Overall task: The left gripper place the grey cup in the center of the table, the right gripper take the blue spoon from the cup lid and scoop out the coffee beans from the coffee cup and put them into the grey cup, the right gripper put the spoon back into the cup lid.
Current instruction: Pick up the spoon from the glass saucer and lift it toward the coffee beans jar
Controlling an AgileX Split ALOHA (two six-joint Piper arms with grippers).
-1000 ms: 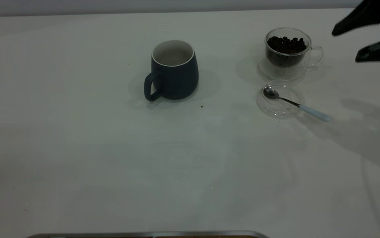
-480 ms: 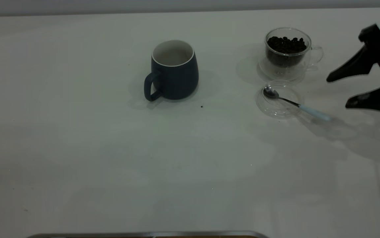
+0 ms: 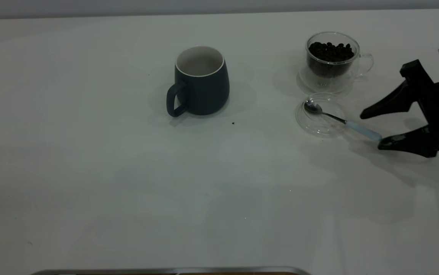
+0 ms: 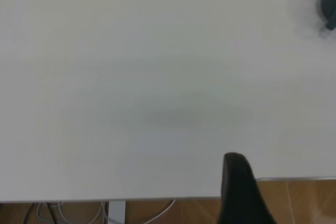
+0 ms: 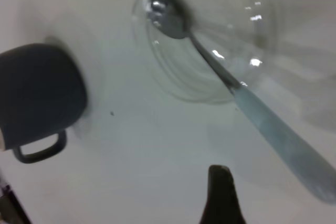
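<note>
While the grey cup (image 3: 201, 81) stands upright near the middle of the white worktop (image 3: 127, 172), its handle turned toward the near left, the right gripper (image 3: 371, 129) has its fingers (image 3: 385, 105) spread wide apart at the right side, low over the surface. They hold nothing. The nearer fingertip sits just beside the pale end of the blue spoon (image 3: 341, 120), touching it or nearly so; I cannot say which. The other finger points at the gap between the spoon and the coffee cup (image 3: 332, 61).

The spoon lies slanted, its shiny bowl resting inside the cup lid (image 3: 321, 114) and its light-blue handle reaching out over the rim onto the worktop toward the gripper. The lid lies flat just in front of the coffee cup, which stands upright toward the far right with its clear handle turned to the right. The coffee beans (image 3: 331, 50) fill it to near the brim. The grey cup shows only its white inside. A tiny dark speck (image 3: 233, 123) lies on the worktop just in front of the grey cup.

In the right wrist view, the spoon (image 5: 231, 82) crosses the lid (image 5: 205, 35) with one dark fingertip (image 5: 220, 192) close beside its handle, and the grey cup (image 5: 39, 98) shows farther off.

In the left wrist view, one dark finger (image 4: 239, 190) of the left gripper hangs over the worktop's edge, well away from everything; I cannot tell how its fingers are set.
</note>
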